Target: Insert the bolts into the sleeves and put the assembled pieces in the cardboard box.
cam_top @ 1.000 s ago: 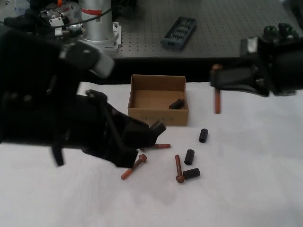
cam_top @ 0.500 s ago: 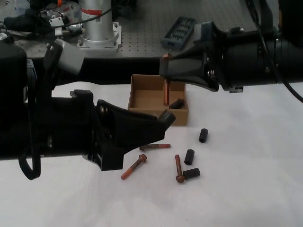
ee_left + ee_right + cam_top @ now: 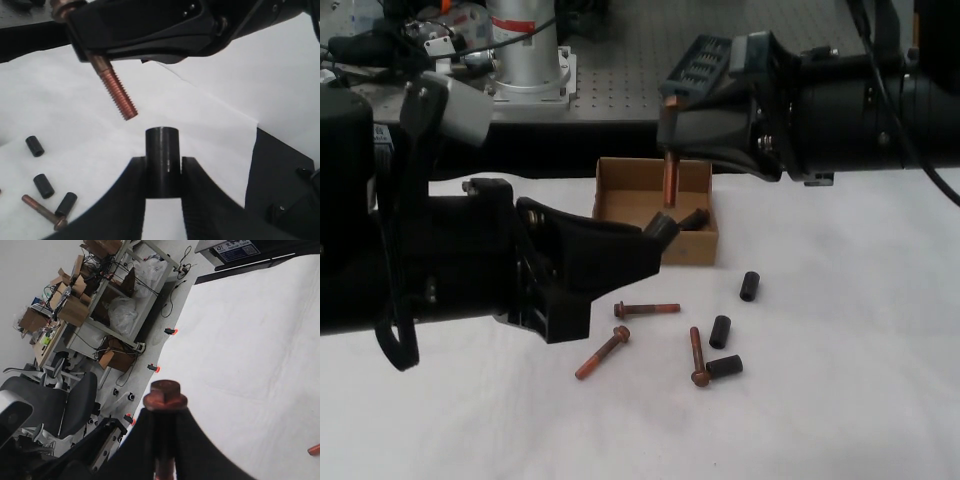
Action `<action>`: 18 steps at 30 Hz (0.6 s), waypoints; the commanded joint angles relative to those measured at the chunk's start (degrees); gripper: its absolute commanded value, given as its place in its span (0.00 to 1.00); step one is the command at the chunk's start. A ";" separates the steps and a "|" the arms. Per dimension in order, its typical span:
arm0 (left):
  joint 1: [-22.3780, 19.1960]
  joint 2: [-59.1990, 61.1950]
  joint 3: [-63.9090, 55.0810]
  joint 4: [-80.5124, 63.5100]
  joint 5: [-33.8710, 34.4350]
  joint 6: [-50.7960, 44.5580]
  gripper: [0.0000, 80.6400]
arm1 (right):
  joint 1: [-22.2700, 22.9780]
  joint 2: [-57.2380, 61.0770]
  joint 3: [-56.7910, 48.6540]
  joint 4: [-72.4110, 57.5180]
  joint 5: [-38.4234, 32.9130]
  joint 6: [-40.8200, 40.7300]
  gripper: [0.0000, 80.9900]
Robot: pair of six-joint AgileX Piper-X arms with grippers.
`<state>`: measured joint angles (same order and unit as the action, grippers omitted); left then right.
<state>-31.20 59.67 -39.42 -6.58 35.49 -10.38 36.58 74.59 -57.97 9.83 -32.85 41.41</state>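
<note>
now, left fingers (image 3: 125, 200): clamped on an upright black sleeve (image 3: 162, 162), its lower end hidden between them.
right fingers (image 3: 142, 440): gripping a copper bolt (image 3: 116, 92) just under its head; the threaded tip hangs slightly above and beside the sleeve's open top, not in it.
cardboard box (image 3: 690, 248): on the surface beyond the arm tips, partly covered by them; one dark piece (image 3: 693, 219) inside, hard to make out.
surface (image 3: 840, 380): three loose bolts (image 3: 647, 309) and three loose sleeves (image 3: 749, 286) on white cloth, near the box.

Open gap between the bolt (image 3: 116, 90) tip below the right gripper (image 3: 165, 432) and the sleeve (image 3: 162, 150) mouth in the left gripper (image 3: 162, 176). Beneath both grippers, the cardboard box (image 3: 620, 180) and loose bolts (image 3: 647, 309) occupy the cloth (image 3: 840, 380).
</note>
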 commanded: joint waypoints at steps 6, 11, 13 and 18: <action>-0.09 -0.75 -0.32 -0.87 -1.99 -0.40 0.01 | -0.08 0.19 -0.15 -1.32 -0.56 0.60 0.03; -0.09 -0.75 -0.32 -1.24 -1.99 -0.75 0.01 | -0.08 0.19 -0.15 -1.32 -0.74 1.47 0.03; -0.09 -0.75 -0.32 -1.24 -1.99 -1.75 0.01 | 0.20 0.19 -0.15 -1.32 -1.01 1.46 0.03; -0.09 -0.75 -0.32 -1.24 -1.99 -2.60 0.01 | 0.23 0.19 -0.15 -1.32 -1.61 1.46 0.03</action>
<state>-31.20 59.67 -39.42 -6.58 33.61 -11.92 36.58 74.59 -57.97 9.64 -34.34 43.62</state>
